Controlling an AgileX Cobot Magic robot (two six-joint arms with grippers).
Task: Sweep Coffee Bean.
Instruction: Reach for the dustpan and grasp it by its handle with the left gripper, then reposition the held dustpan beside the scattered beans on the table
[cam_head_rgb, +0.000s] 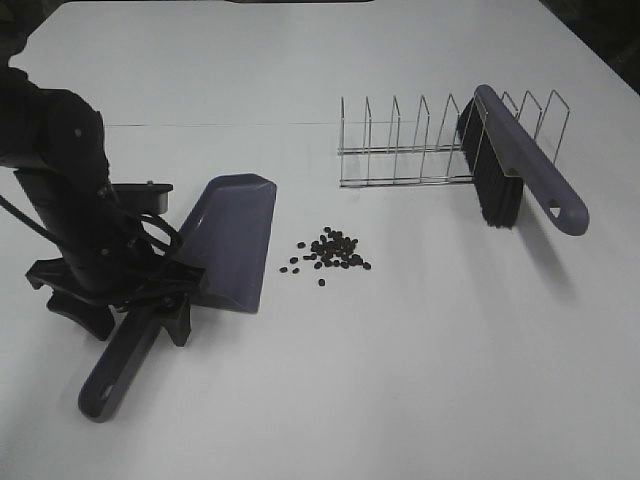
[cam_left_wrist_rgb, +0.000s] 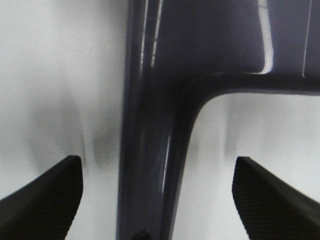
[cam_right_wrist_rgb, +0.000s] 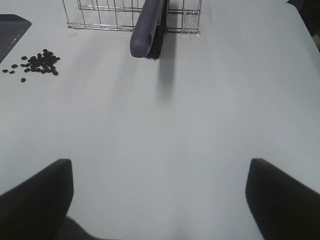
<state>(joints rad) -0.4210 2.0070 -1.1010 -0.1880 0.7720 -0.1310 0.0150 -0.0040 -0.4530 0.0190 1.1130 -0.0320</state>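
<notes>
White table (cam_head_rgb: 400, 400) fills the whole scene, and from where I stand the job looks barely begun. The coffee beans (cam_head_rgb: 331, 253) lie in one loose heap on the bare surface, near the front edge of the purple dustpan (cam_head_rgb: 235, 235) but apart from it, with none on the pan. The brush (cam_head_rgb: 520, 170) is propped in the wire rack (cam_head_rgb: 400, 155) off to the right, well apart from the beans. The left pincer (cam_left_wrist_rgb: 157, 162) sits low over the dustpan's handle with its jaws released, one on each side and neither touching it. I'd say the grip on the pan is not yet made, and taking the brush, sweeping and gathering are all left to do. The high camera gives the layout, with pan, heap and rack in a row, but it shows nothing of the right arm, though it does show the left jaws open, one on each side of the handle. The left wrist view bears that out: table shows between each finger and the handle. Only the right wrist view shows the right pincer (cam_right_wrist_rgb: 159, 162), spread wide and empty above bare table, facing the brush and rack.
</notes>
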